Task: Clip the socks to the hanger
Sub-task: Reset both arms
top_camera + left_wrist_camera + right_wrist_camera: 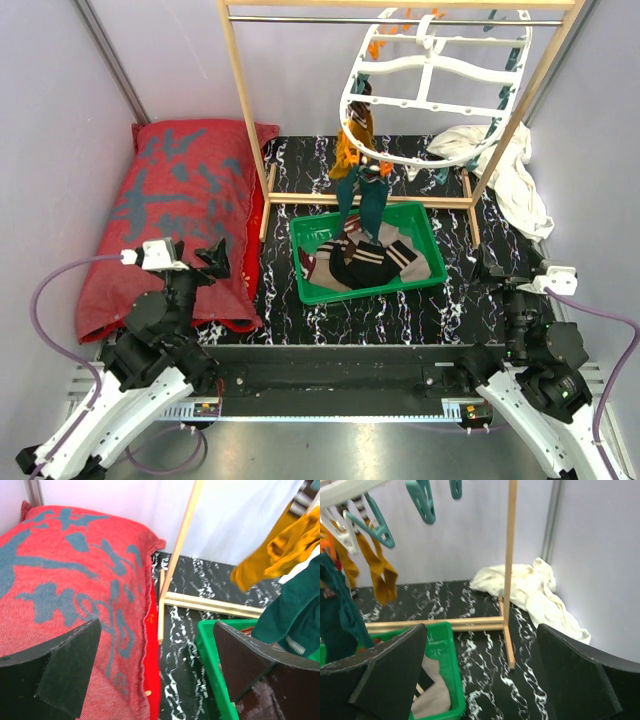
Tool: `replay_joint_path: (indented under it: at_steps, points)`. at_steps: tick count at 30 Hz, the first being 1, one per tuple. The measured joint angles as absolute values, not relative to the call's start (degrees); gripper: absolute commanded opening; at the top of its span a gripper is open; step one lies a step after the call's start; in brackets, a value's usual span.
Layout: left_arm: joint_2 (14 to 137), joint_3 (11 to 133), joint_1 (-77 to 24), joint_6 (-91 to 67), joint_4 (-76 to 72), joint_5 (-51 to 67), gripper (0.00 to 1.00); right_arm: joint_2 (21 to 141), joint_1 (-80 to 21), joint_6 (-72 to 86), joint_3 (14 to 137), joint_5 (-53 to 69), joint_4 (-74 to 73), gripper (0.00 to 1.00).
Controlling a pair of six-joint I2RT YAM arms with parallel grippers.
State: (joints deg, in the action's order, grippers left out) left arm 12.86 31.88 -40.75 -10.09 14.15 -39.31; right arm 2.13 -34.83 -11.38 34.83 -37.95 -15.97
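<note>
Ahead of and between the left claw (pixel 205 262) and right claw (pixel 500 270), both wide open and empty, socks (pixel 365 262) lie piled in the green tray (pixel 300 232); two more pairs hang from the hanger (pixel 430 75) beyond. Risk: pinching several tangled socks at once, or knocking the tilted hanger swinging.

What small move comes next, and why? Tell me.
Probably swing the right gripper, jaws open and empty, toward the green plastic tray for a dark striped sock: only the mustard socks and teal socks hang from the white plastic oval hanger.
</note>
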Motion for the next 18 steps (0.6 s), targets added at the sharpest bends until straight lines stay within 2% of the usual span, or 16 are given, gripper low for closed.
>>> replay_joint_path:
  at_steps: [5, 12, 18]
  points:
    - [12.27, 29.52, -40.75, -7.7, 11.94, -38.94, 0.99, 1.26, -34.83, -11.75, 32.91, -40.71, -19.05, 1.0]
    - [19.86, 30.17, -39.24, -5.3, 9.8, -36.58, 0.99, 1.19, -34.83, -12.23, 32.86, -41.69, -19.7, 1.0]
    - [20.08, 30.17, -38.17, -4.95, 10.17, -35.4, 0.99, 1.17, -34.83, -12.69, 32.86, -42.92, -19.73, 1.0]
